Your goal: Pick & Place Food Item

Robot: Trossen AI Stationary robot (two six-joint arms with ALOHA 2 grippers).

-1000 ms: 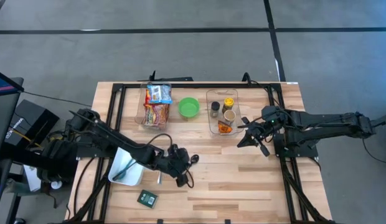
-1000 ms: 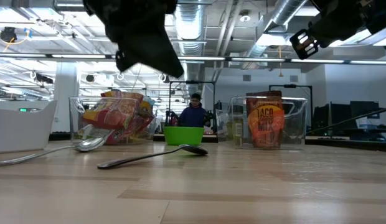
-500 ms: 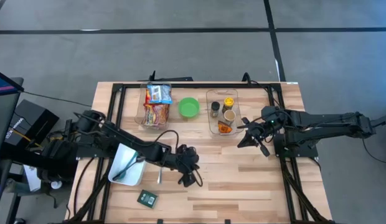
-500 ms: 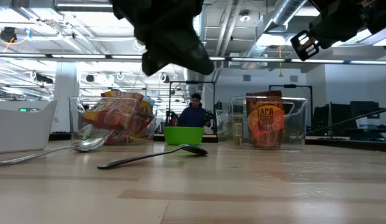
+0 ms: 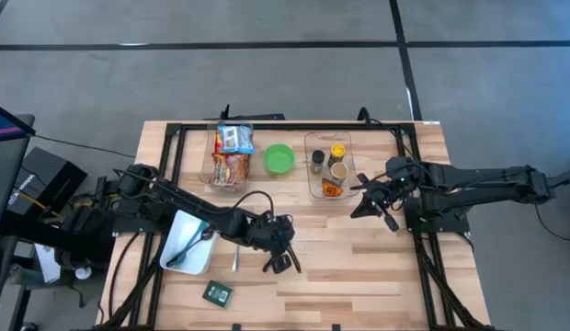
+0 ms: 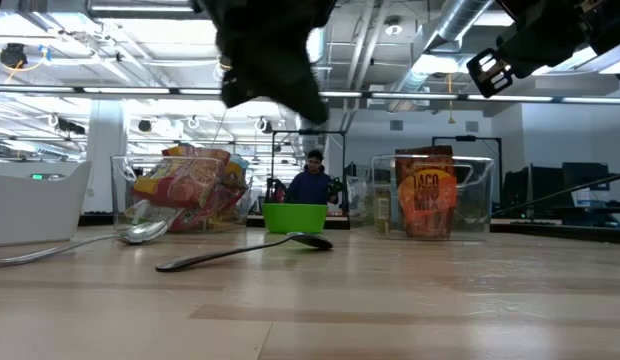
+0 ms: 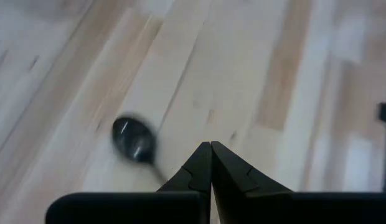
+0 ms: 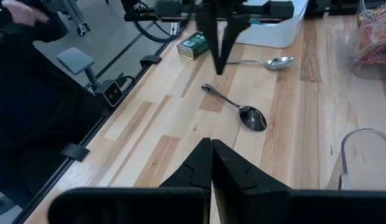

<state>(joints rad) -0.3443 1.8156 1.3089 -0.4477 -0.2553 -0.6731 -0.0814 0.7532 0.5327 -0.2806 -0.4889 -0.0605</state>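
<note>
The left gripper (image 5: 283, 263) is hanging above the middle of the wooden table (image 5: 359, 267) with its two fingers pressed fully together and holding nothing; just beside it a dark spoon (image 7: 132, 139) is lying flat on the boards, so the arm is probably only passing over this area. The right gripper (image 5: 359, 209) is waiting near the clear bin with jars (image 5: 314, 179), also fully closed and empty, and its place close to that bin is making a short reach possible later. The food items are not yet touched: the snack packets (image 5: 232, 156) are lying in a second clear bin (image 5: 211, 171) at the far side of the table, and the taco mix pouch (image 6: 426, 195) is standing upright in the bin with jars. Between the two bins the green bowl (image 5: 279, 159) is sitting open and empty, which suggests it is the place where the item should go, although I cannot be sure. A white tray (image 5: 179, 237) with a second spoon (image 5: 188, 250) and a small green box (image 5: 217, 293) are resting near the left arm. I judge that the picking step is not yet begun, because both claws must first open.
</note>
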